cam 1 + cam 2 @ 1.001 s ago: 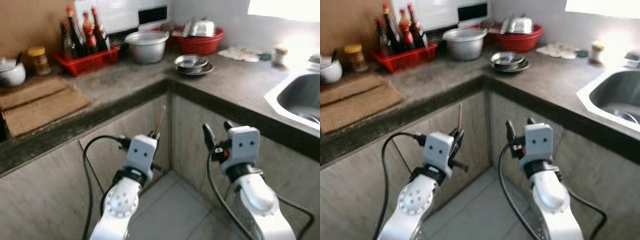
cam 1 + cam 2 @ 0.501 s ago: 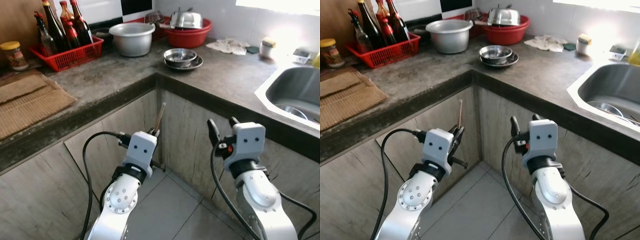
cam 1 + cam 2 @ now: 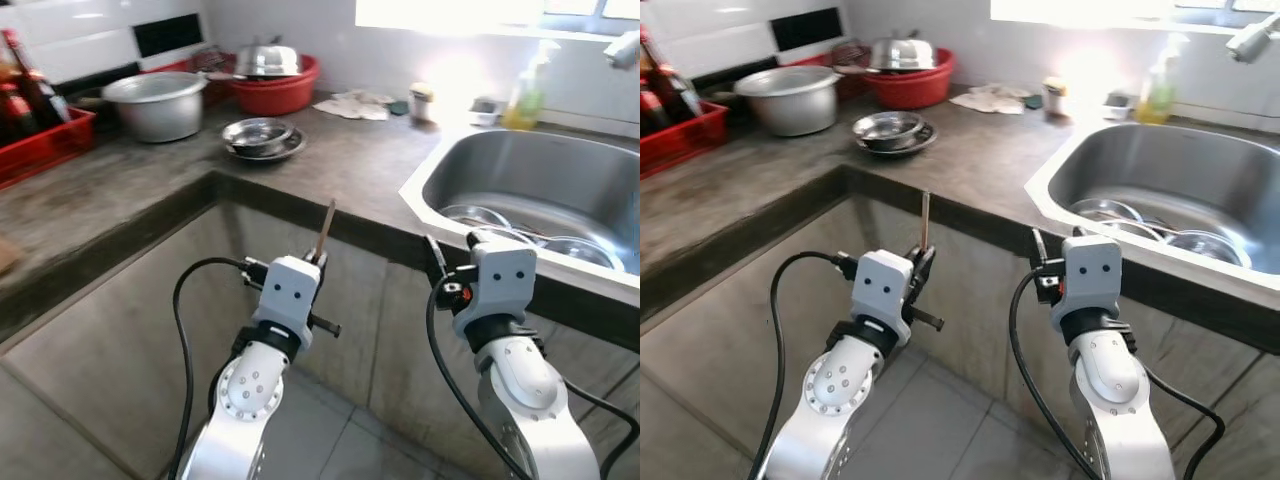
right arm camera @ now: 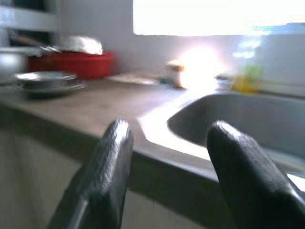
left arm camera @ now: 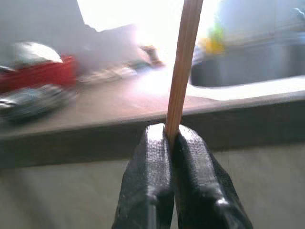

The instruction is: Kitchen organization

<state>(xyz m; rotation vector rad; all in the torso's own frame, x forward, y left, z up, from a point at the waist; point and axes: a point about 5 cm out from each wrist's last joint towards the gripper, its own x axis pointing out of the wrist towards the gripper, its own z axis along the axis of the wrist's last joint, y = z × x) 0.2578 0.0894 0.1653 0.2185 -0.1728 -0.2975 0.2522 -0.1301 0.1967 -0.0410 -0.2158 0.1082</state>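
Left wrist view puts the left gripper (image 5: pixel 172 143) clenched on a thin wooden chopstick (image 5: pixel 183 67), pinched near its lower end so most of its length stands up past the fingertips. In the head views both grippers are in front of the counter edge, a little above the counter top's height; the right gripper (image 4: pixel 164 157) is released, fingers spread with nothing between them.

The chopstick looks light, stiff and smooth, so it will likely pivot in a single pinch; a hold nearer its middle would steady it.

Farther off, the countertop (image 3: pixel 340 160) carries stacked steel bowls (image 3: pixel 256 136), then a grey pot (image 3: pixel 155 100) and a red basin (image 3: pixel 270 90) at the far left. The sink (image 3: pixel 500 170) on the right holds dishes (image 3: pixel 480 215).
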